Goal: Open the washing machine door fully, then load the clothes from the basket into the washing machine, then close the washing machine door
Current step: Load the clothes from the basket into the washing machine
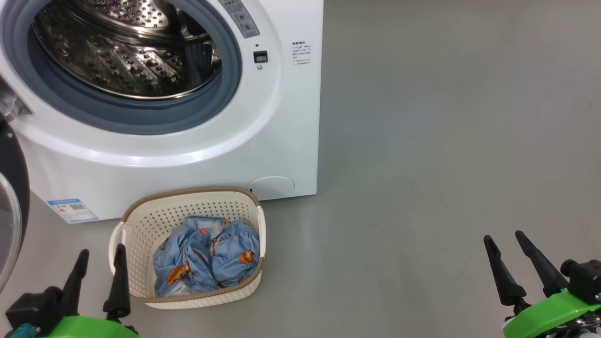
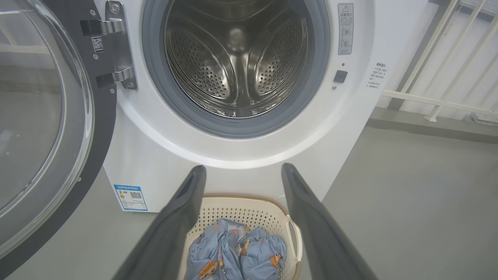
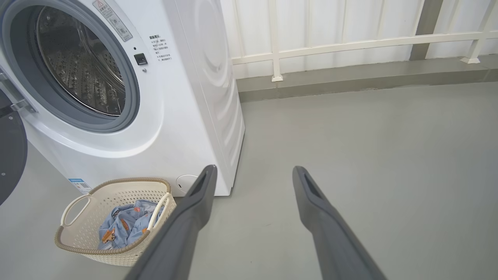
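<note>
At the far left the washing machine door (image 1: 10,206) stood swung wide open, its clear glass bowl facing out. A small QR-code sticker (image 2: 97,44) sat by the steel hinge (image 2: 116,46); its print was too small to read. Low on the left, the left gripper (image 1: 103,251) hung with fingers spread, grasping nothing. A blue label sticker (image 1: 73,210) with a QR code marked the lower front corner of the washing machine (image 1: 197,159), its text illegible. The basket (image 1: 188,193) sat on the grey floor (image 1: 446,141) just before the machine, the clothes (image 1: 206,258) bundled inside it. Above gaped the steel drum (image 1: 127,47). Right of it were a grey warning sticker (image 2: 345,29) with a triangle and a block of small dark print (image 1: 301,54), unreadable. Far right, the right gripper (image 1: 504,236) was spread apart, empty, over bare floor.
</note>
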You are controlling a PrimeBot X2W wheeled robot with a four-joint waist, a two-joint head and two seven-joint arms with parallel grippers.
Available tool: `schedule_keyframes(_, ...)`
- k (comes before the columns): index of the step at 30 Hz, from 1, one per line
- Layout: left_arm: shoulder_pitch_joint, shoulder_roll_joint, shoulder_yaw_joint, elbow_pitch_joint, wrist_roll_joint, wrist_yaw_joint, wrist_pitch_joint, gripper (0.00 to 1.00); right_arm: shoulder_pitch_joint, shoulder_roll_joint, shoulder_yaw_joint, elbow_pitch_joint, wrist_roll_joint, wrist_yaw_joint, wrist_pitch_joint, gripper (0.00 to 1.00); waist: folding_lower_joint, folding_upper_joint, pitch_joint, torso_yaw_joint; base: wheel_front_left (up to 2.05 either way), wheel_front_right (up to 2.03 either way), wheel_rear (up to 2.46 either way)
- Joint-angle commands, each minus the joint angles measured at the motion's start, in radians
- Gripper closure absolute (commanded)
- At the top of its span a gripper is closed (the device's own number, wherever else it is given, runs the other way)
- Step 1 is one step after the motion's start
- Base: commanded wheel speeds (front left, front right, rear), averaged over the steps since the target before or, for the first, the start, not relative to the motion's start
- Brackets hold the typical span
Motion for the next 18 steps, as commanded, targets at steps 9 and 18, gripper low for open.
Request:
schedule_keyframes(9, -0.044, 0.052, 0.009, -0.011, -0.023, -0.002, -0.006, 0.00, -0.004, -0.013, 0.023, -0.027, -0.004, 0.003, -0.012, 0.00, 0.0000, 0.0000, 0.021, 0.004, 0.28, -1.03, 0.75)
schedule_keyframes(18, -0.076, 0.060, 0.000, -0.015, -0.017, -0.002, -0.006, 0.00, -0.024, -0.004, 0.033, -0.029, -0.005, 0.003, -0.012, 0.00, 0.0000, 0.0000, 0.045, -0.001, 0.98, -2.25, 1.27)
